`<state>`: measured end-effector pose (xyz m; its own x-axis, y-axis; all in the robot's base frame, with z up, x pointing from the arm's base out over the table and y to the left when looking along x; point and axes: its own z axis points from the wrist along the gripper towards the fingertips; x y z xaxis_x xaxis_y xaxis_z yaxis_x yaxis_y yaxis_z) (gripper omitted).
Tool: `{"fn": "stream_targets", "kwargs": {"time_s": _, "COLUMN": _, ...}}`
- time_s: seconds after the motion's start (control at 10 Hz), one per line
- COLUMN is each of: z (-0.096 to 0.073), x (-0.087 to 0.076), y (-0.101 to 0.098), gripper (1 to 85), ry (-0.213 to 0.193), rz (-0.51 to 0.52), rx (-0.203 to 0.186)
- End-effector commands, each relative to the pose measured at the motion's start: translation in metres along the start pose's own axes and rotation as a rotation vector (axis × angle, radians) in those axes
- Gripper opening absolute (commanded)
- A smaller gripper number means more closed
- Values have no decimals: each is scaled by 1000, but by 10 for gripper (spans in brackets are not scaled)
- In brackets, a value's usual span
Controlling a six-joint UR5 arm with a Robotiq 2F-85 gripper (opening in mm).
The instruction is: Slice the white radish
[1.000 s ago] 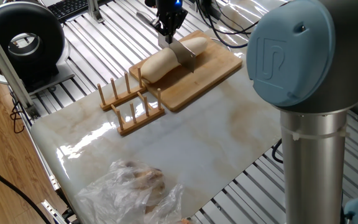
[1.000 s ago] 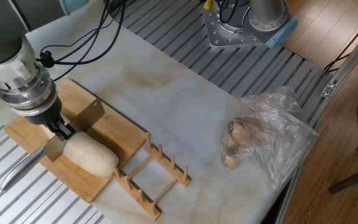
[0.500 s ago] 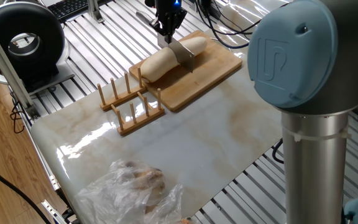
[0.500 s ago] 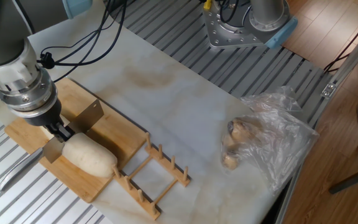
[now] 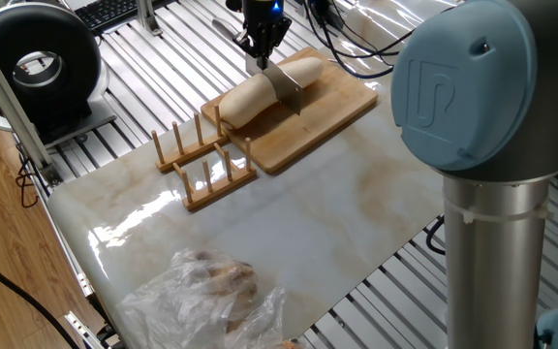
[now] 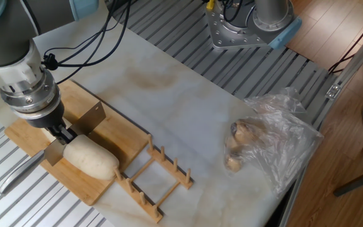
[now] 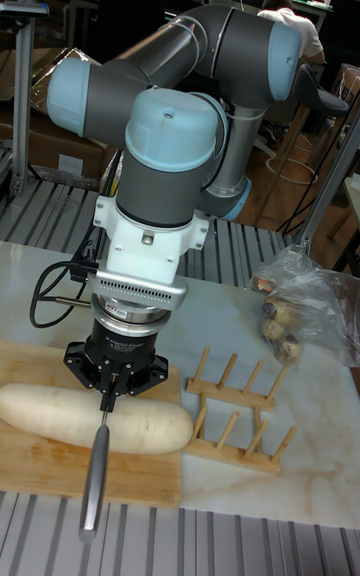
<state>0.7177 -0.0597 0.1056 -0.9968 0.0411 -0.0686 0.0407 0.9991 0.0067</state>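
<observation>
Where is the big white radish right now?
The long cream-white radish lies on the wooden cutting board, beside the wooden peg rack, with the claw's flat metal blade across its middle.

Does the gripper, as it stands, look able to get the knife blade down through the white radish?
Probably yes: the gripper holds the knife with its blade across the white radish on the wooden board, nothing between.

The marble-patterned table (image 5: pixel 289 233) carries a wooden board (image 5: pixel 332 111), a wooden rack (image 5: pixel 201 160) and a plastic bag (image 5: pixel 206 291).
</observation>
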Motion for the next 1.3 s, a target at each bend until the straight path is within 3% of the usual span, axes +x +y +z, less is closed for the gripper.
{"fn": "stream_targets", "kwargs": {"time_s": 0.0, "z": -1, "x": -1, "y": 1, "gripper": 13, "ry": -6, "rz": 8, "rx": -11}}
{"fn": "stream_targets", "kwargs": {"time_s": 1.2, "z": 2, "x": -2, "y": -5, "gripper": 13, "ry": 7, "rz": 14, "rx": 42}}
